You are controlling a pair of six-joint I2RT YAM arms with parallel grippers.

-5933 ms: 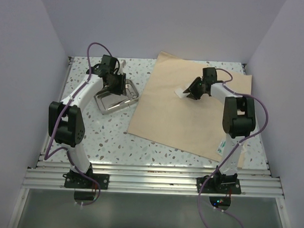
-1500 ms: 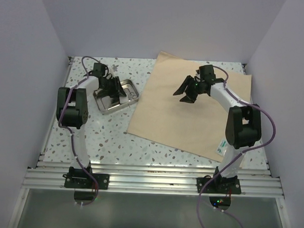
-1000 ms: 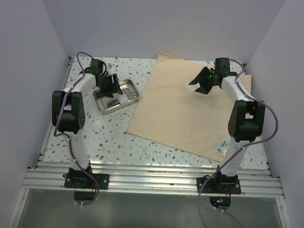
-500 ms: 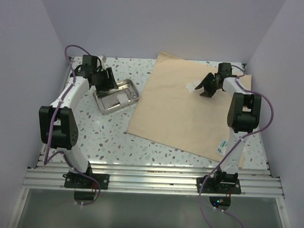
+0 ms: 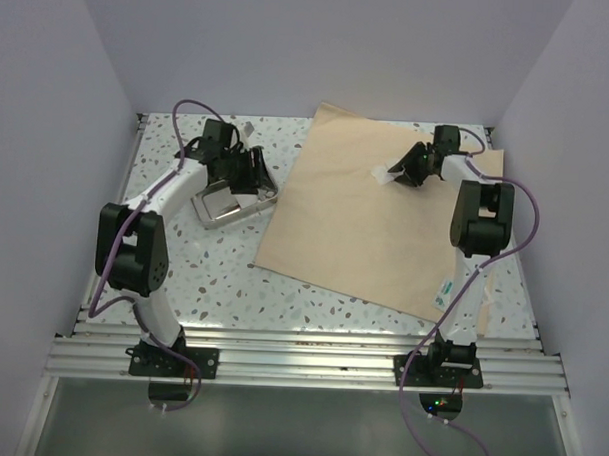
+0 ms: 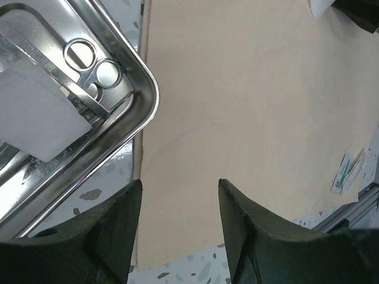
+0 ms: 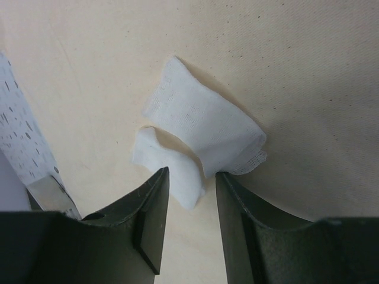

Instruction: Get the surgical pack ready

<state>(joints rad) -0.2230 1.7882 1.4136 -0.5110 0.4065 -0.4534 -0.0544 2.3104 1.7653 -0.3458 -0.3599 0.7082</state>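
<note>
The tan wrap sheet (image 5: pixel 364 230) of the surgical pack lies flat on the speckled table. On its far part sits crumpled white gauze (image 5: pixel 382 174). My right gripper (image 5: pixel 404 173) is low over it. In the right wrist view the gauze (image 7: pixel 201 118) has its near end between my right gripper's (image 7: pixel 192 174) jaws, which stand narrowly open. The shiny metal tray (image 5: pixel 217 210) stands left of the sheet. My left gripper (image 5: pixel 254 176) hovers open over the tray's right end. The left wrist view shows my left gripper (image 6: pixel 180 183) empty above the sheet's edge (image 6: pixel 254 118), beside the tray's rim (image 6: pixel 148 94).
Inside the tray lie metal scissors (image 6: pixel 89 59) and a white pad (image 6: pixel 35 112). A small green-printed packet (image 5: pixel 447 290) rests on the sheet's near right corner by the right arm's base. Walls close in the table on three sides.
My left gripper shifted a little to the right over the tray. My right gripper's jaws came round the gauze's near end.
</note>
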